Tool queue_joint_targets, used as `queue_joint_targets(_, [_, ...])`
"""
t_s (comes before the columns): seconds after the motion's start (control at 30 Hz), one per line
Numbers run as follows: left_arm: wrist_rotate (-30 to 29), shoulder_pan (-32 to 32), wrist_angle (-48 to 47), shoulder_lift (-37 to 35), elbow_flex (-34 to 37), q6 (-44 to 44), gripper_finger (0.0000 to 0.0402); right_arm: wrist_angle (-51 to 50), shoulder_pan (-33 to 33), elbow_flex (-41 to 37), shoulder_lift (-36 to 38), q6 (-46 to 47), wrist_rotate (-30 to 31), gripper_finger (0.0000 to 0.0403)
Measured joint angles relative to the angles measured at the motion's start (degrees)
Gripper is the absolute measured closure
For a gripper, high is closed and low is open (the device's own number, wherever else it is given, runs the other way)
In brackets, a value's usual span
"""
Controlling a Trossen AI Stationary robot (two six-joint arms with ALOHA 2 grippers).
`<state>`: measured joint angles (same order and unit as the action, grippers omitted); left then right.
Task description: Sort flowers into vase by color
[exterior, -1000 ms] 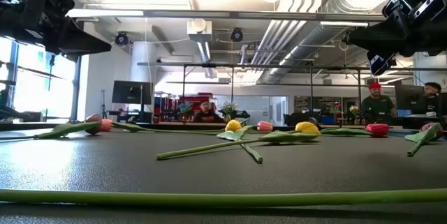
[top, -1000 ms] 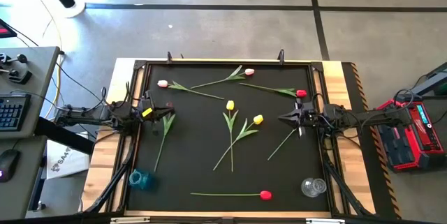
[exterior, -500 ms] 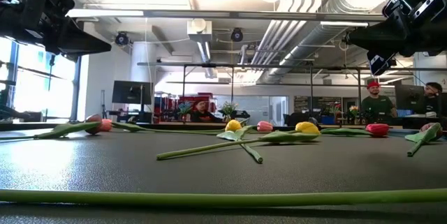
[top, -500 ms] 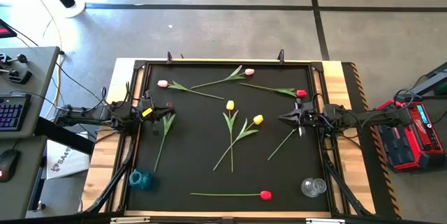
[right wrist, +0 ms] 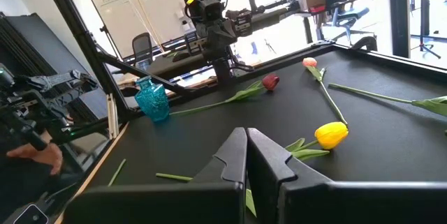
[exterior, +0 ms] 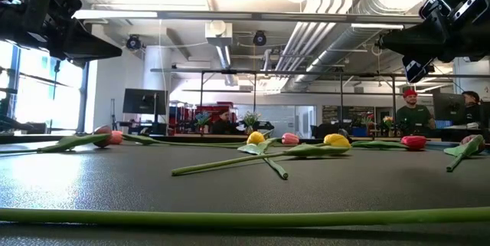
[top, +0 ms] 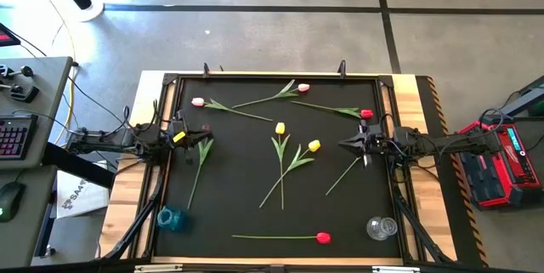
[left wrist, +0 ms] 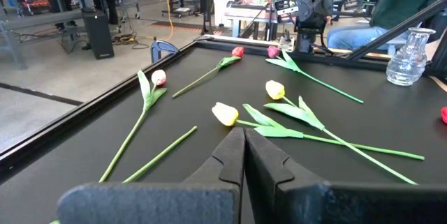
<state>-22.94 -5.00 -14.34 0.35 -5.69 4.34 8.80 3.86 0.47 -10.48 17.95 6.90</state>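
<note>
Legible text — about "SA4" (on the white box at the left).

Long-stemmed pink, red and yellow artificial tulips [top: 280,128] lie scattered on the black table mat [top: 238,205], between the closed left gripper [top: 206,136] and closed right gripper [top: 343,144].

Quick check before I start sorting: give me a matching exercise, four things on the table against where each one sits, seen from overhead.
Things:
1. blue vase
2. clear vase
3. two yellow tulips
4. left gripper

Places:
A. middle of the mat
B. near right corner
C. left edge, shut and empty
D. near left corner

Pairs: 1-D, 2-B, 3-A, 4-C
</note>
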Motion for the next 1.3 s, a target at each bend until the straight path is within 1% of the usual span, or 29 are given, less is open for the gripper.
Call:
queue_joint_targets(0.13, [0.0,0.0,1.2,0.0,0.1,-0.7,0.0402,0.0,0.0,0.0,0.0,0.0,0.0,0.0402])
queue_joint_targets(0.27, [-0.3,0.0,4.8,0.0,0.1,-7.1,0.0401,0.0,0.0,0.0,0.0,0.0,0.0,0.0402])
queue_joint_targets(0.37, [-0.3,0.0,5.2,0.0,0.1,-9.0,0.0402,0.0,0.0,0.0,0.0,0.0,0.0,0.0402])
queue_joint_targets(0.5, [-0.3,0.0,5.9,0.0,0.1,-9.1,0.0401,0.0,0.0,0.0,0.0,0.0,0.0,0.0402])
queue_joint_targets(0.63, [-0.3,0.0,11.3,0.0,0.0,-8.9,0.0401,0.3,0.0,0.0,0.0,-0.1,0.0,0.0402])
queue_joint_targets(0.77, [-0.4,0.0,13.9,0.0,0.0,-9.1,0.0401,0.4,0.0,0.0,0.0,-0.1,0.0,0.0402])
queue_joint_targets(0.9, [-0.4,0.0,15.7,0.0,0.0,-9.0,0.0402,1.4,0.0,0.0,0.0,-2.7,0.4,0.0402])
queue_joint_targets(0.93, [-0.4,0.0,16.0,0.0,0.0,-8.8,0.0401,1.8,0.0,0.0,0.0,-3.9,1.5,0.0402])
queue_joint_targets(1.0, [-0.4,0.0,16.0,0.0,0.1,-7.7,0.0402,3.0,0.0,0.0,0.0,-3.6,5.9,0.0402])
queue_joint_targets(1.03, [-0.4,0.0,16.2,0.0,0.2,-7.5,0.0401,3.3,0.0,0.0,0.0,-1.6,8.9,0.0402])
queue_joint_targets(1.13, [-0.4,0.0,16.1,0.1,0.4,-7.3,0.0401,3.3,-0.1,0.0,0.0,8.6,21.0,0.0402])
queue_joint_targets(1.17, [-0.4,0.0,16.1,0.3,0.4,-6.9,0.0401,3.1,-0.4,0.1,0.0,11.3,24.0,0.0402])
queue_joint_targets(1.2, [-0.4,0.0,16.1,0.5,0.4,-6.8,0.0401,2.4,-0.9,0.2,0.0,12.7,25.4,0.0402])
queue_joint_targets(1.3, [-0.4,0.0,16.1,1.4,0.4,-8.2,0.0401,2.5,-2.8,1.4,-0.2,13.4,25.1,0.0402])
